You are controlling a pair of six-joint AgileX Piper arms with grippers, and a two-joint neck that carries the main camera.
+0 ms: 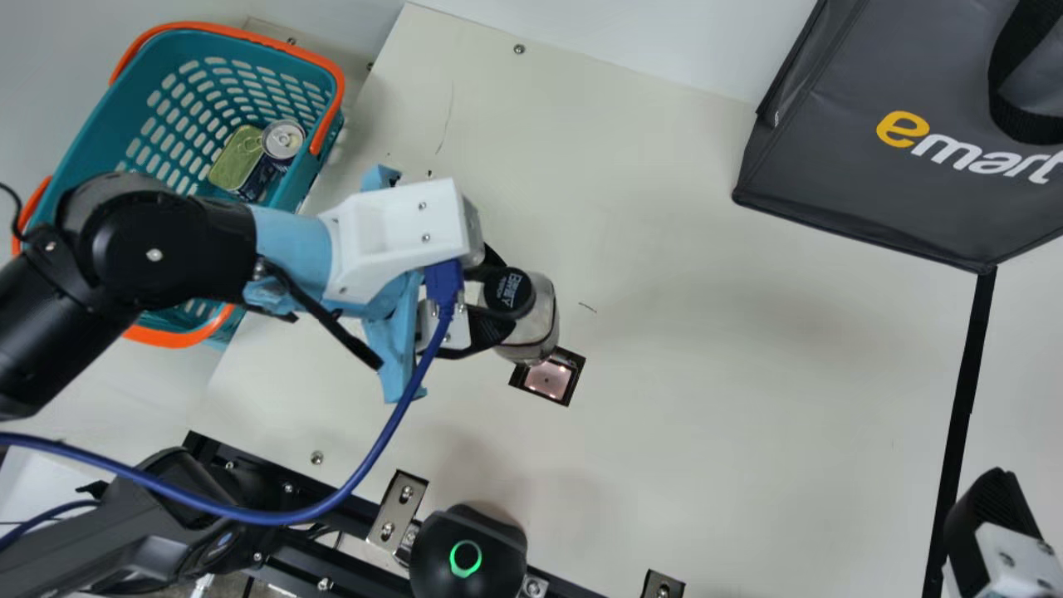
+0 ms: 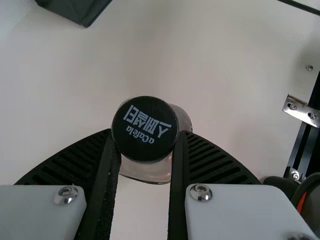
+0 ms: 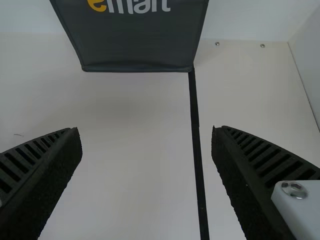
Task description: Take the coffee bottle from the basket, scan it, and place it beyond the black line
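Left jaws are clamped on the coffee bottle (image 1: 543, 320), with the lit scanner window (image 1: 548, 379) just beside them, so I'd call this scanning. Next: finish that, then carry it past the black line (image 1: 963, 399) near the wide-spread right jaws.

The cream table (image 1: 747, 399) bore a grey bag (image 1: 830, 199), a black line (image 1: 965, 390) and a small scanner (image 1: 548, 379).

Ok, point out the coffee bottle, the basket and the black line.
Coffee bottle (image 2: 145, 129): left wrist view, top of its dark cap.
Basket (image 1: 133, 100): main view, on its teal inner wall.
Black line (image 3: 195, 125): right wrist view, on its middle stretch.
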